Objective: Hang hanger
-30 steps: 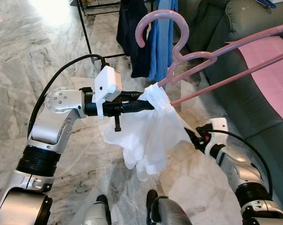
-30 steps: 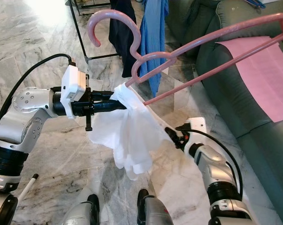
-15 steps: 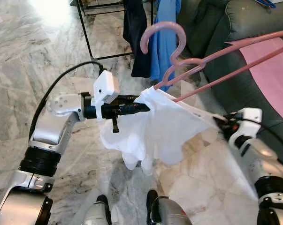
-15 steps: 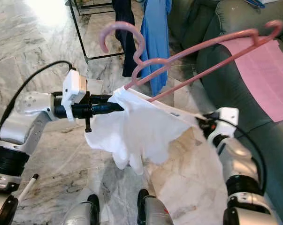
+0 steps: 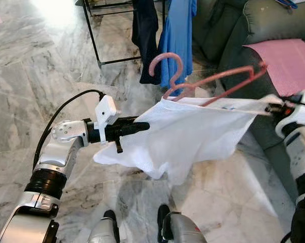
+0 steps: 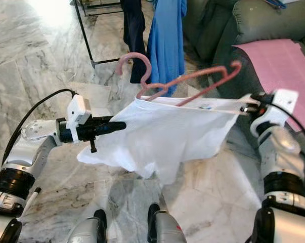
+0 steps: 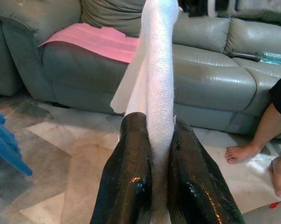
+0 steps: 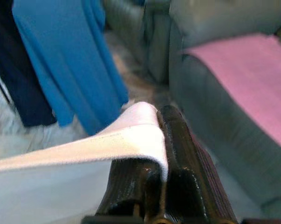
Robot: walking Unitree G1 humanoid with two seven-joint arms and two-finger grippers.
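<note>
Between both hands, pink hanger [image 5: 208,83] partly inside white cloth [image 5: 192,136]

The hanger [image 5: 208,83] sits partly inside the garment [image 5: 187,134] stretched between both hands — rack [image 5: 96,35] behind, sofa [image 5: 243,30] right.

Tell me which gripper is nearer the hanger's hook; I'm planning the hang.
Left. The left gripper pinches the white cloth just below the hook; the right gripper holds the cloth's far end, by the sofa.

open marble floor [image 5: 36,66] ahead-left, clothes rack [image 5: 94,35] with hung garments [image 5: 167,35] ahead, sofa [image 5: 253,30] blocking right
</note>
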